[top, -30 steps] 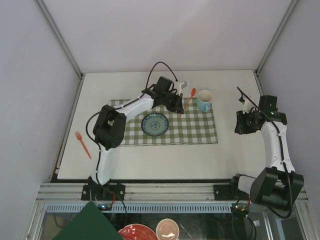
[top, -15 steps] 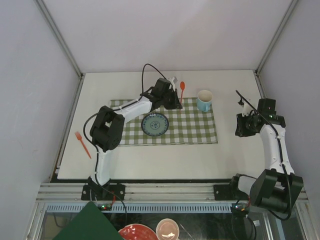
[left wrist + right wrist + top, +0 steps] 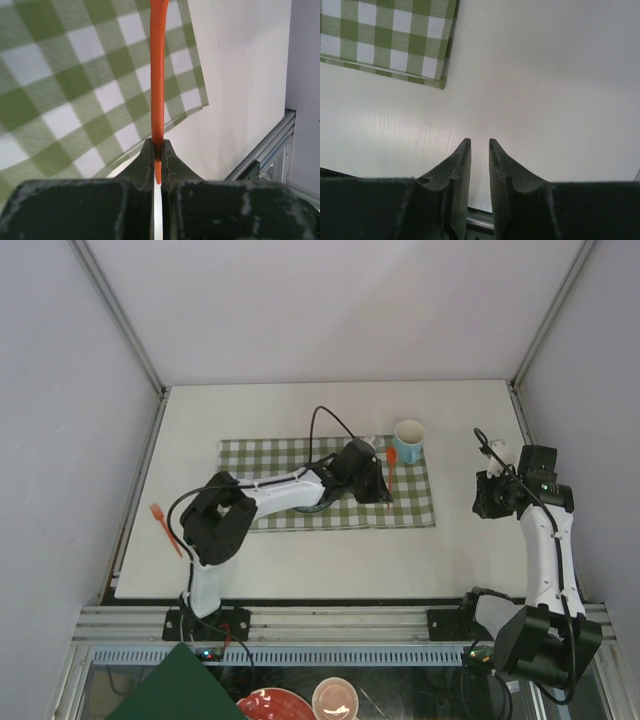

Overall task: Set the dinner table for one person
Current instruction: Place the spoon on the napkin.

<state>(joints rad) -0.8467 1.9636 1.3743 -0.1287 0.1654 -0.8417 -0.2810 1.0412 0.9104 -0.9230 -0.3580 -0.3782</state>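
An orange spoon (image 3: 391,462) (image 3: 158,75) hangs over the right part of the green-and-white checked cloth (image 3: 405,505), to the right of the plate. My left gripper (image 3: 383,487) (image 3: 159,150) is shut on the end of its handle. My left arm covers most of the blue patterned plate (image 3: 303,508). A light blue cup (image 3: 408,440) stands at the cloth's far right corner. An orange fork (image 3: 165,528) lies on the dinner table (image 3: 300,560) at the left. My right gripper (image 3: 487,495) (image 3: 479,142) hovers over bare tabletop right of the cloth, jaws narrowly open with nothing between them.
The table's metal frame edge (image 3: 300,597) runs along the near side, and white walls close in the other sides. In the right wrist view the cloth's corner (image 3: 390,40) lies at the upper left, with plain tabletop (image 3: 545,75) around the fingers.
My left arm has swung the spoon from the cloth's far edge down to the right of the plate. The right gripper has narrowed and drifted slightly toward the near edge.
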